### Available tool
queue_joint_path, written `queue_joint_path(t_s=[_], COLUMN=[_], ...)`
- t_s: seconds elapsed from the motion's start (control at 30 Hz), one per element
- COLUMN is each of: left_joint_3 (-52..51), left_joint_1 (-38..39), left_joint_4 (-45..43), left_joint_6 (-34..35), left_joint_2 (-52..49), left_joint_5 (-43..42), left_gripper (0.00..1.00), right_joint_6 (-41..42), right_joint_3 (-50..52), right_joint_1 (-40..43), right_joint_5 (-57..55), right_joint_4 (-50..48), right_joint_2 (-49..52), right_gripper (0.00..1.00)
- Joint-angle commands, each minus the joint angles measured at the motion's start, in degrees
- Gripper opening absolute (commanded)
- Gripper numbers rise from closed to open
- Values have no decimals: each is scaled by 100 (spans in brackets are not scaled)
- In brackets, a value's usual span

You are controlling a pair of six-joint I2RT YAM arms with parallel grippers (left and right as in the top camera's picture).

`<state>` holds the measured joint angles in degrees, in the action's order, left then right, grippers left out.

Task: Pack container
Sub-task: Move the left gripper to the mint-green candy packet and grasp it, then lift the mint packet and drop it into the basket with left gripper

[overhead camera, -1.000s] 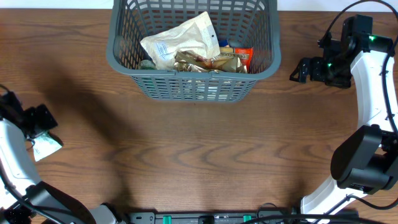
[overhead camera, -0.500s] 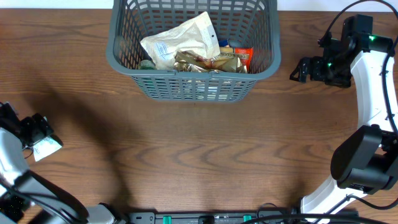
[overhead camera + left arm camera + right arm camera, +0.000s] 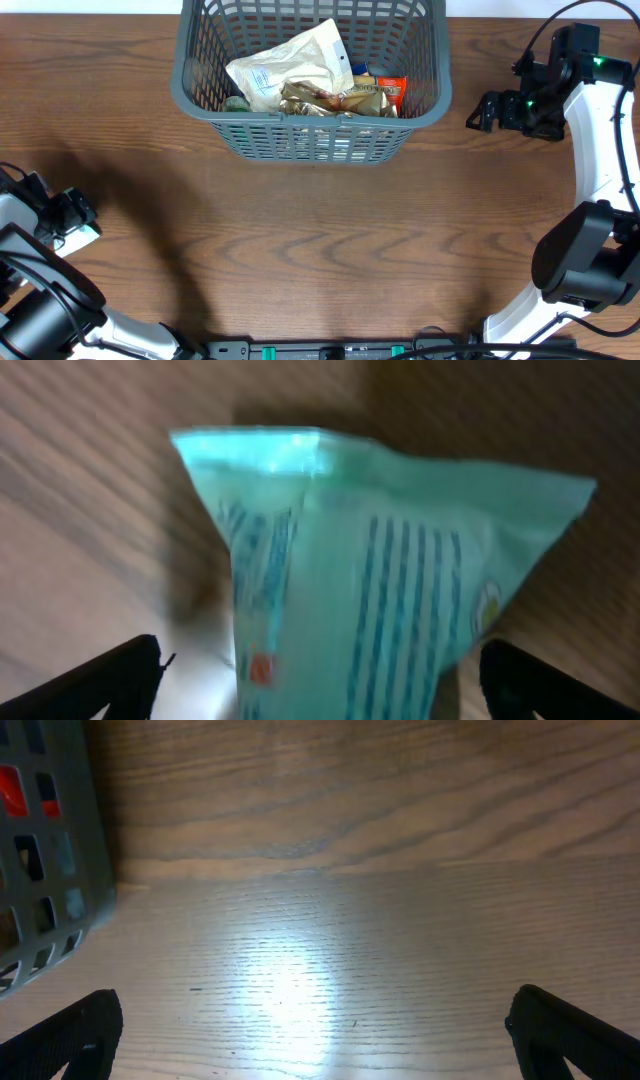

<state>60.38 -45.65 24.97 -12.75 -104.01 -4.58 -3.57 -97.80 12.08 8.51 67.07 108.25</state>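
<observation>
The container (image 3: 310, 140), holding snack packets (image 3: 300, 75), sits at the table's (image 3: 330, 250) far edge. The left gripper (image 3: 72, 213) is spread wide around a blurred mint-green packet (image 3: 400, 580), seemingly without pinching it. The right gripper (image 3: 315, 1020) gapes over the wood beside the container.

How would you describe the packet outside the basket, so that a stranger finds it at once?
Start from the grey basket at the far edge of the table, then go to the left edge, where the left gripper is. The packet lies between its open jaws: pale green with blue stripes, the only packet not in the basket.
</observation>
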Motion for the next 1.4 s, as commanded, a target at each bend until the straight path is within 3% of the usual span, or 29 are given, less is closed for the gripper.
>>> queue_joint_path(t_s=[0.0,0.07,0.27,0.33,0.57,0.7,0.77,0.8,1.1,1.37], left_joint_3=[-26,-26,-26,-26,-26,-26,-26,-26,420,3038], left_joint_1=[-31,-31,-31,-31,-24,-24,-24,-24,369,1840], left_joint_4=[-153,-289,-448,-442,-435,-435,-435,-433,378,2846], left_joint_6=[-225,-223,-223,-223,-221,-223,-223,-221,0,264], left_joint_2=[-48,-48,-48,-48,-48,-48,-48,-48,695,1751], left_joint_5=[-42,-50,-269,-321,-409,-562,-693,-756,-975,-977], left_gripper=[88,80,73,61,57,31,8,6,6,6], right_joint_6=[96,96,94,92,70,72,72,72,72,70], right_joint_3=[9,9,9,9,9,9,9,9,9,9], right_joint_1=[-44,-44,-44,-44,-44,-44,-44,-44,-44,-44], right_joint_5=[-15,-15,-15,-15,-101,-101,-101,-101,-101,-98], right_joint_4=[-2,-2,-26,-24,-4,26,48,50,39,48], right_joint_2=[-131,-131,-131,-131,-131,-131,-131,-131,-131,-131], right_gripper=[99,99,99,99,99,99,99,99,99,99])
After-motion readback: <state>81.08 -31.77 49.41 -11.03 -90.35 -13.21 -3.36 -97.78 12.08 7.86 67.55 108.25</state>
